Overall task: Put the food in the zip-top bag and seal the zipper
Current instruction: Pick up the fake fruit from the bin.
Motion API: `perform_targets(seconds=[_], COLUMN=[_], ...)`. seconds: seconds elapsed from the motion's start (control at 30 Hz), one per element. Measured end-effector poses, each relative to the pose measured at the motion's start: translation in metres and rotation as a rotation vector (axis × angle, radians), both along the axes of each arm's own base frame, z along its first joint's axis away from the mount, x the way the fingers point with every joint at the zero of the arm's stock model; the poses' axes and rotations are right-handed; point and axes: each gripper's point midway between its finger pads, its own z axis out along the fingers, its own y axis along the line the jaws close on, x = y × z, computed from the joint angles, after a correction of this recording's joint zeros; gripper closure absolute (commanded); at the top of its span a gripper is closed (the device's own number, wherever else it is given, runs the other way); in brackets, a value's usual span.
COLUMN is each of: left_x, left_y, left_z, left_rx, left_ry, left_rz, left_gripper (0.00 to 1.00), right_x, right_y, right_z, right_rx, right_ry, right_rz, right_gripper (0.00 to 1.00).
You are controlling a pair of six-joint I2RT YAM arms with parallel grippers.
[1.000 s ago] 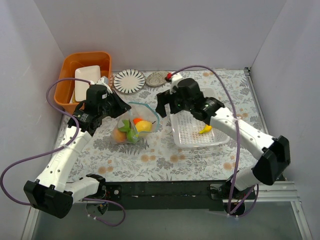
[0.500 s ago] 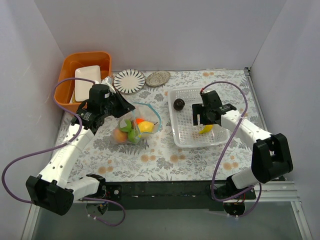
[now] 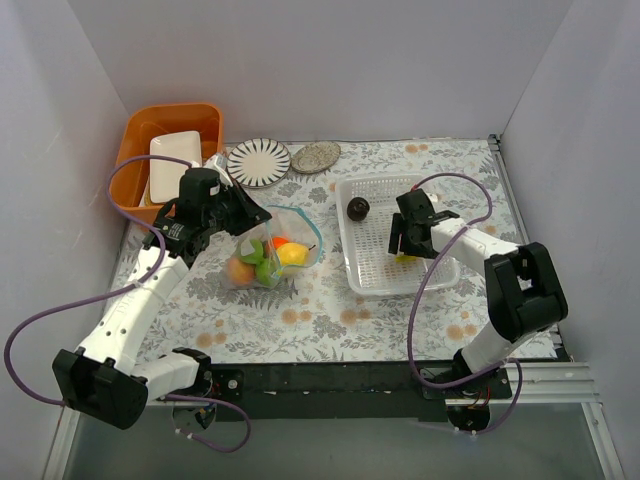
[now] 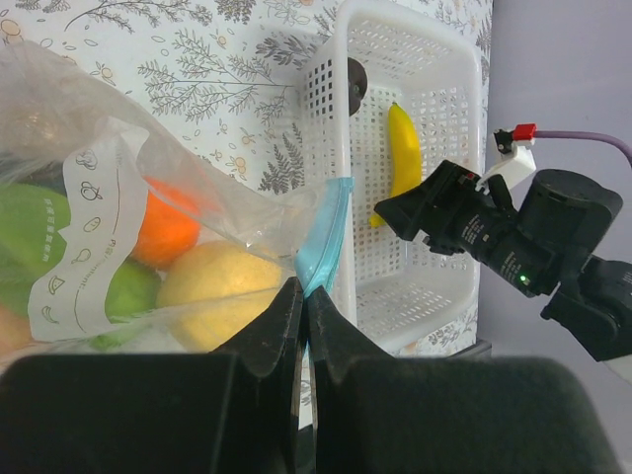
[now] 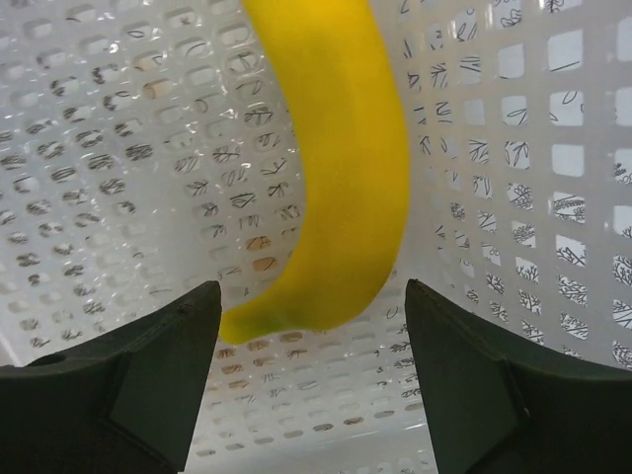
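White segmented left arm (image 3: 130, 310) and right arm (image 3: 466, 241), black at joints and bases; black-fingered left gripper (image 4: 304, 292) and right gripper (image 5: 313, 288); looping purple cables (image 4: 583, 134).

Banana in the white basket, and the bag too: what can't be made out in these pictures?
1. Right wrist view: the banana runs off the top edge, so its upper end is unseen.
2. Top view: the right arm covers nearly all of it.
3. Left wrist view: the left fingers hide where they pinch the zip-top bag and cover the undersides of the fruits.
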Motion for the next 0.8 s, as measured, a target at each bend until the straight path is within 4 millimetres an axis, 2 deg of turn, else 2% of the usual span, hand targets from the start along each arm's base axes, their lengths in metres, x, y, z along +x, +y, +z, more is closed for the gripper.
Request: perform_targets(seconds=[0.13,0.23,0.27,0.33,0.4,0.5,0.67,0.8], left_x=[0.0,0.0,0.0,0.001,0.001,0.001,0.001,0.001], left_y=[-0.001,-0.001,-0.002,-0.002,-0.002,-0.003,-0.003,-0.003], left_z=[-0.001,-0.002,-0.002,-0.004,-0.005,-0.005,-0.005,-0.005], left_rx=[-0.001,-0.002,-0.002,-0.001,-0.001,-0.002,-0.002,-0.002], left_ry=[0.002,0.006,0.009,0.013,0.017,0.017,0.017,0.017], left_rz=[-0.003,-0.006,-0.007,-0.009,-0.01,-0.011,-0.012,-0.012], left_gripper=[1.0,1.0,1.0,1.0,1.0,1.0,1.0,1.0], right_x=[-0.001,0.0,0.001,0.001,0.005,0.008,0.008,0.009], right_y=[-0.005,-0.006,-0.006,-0.006,-0.005,-0.004,0.0,0.005], right_z=[-0.014,-0.015,-0.016,-0.016,-0.015,-0.009,0.007,0.036], right_rx=[-0.027,-0.026,-0.024,-0.028,-0.021,-0.013,0.012,0.053], right_ry=[0.032,0.025,0.02,0.015,-0.004,-0.029,-0.071,-0.142], right_rz=[-0.045,-0.058,-0.059,-0.059,-0.06,-0.047,-0.004,0.036], right_gripper=[0.28,0.38,0.46,0.55,0.71,0.83,0.85,0.85])
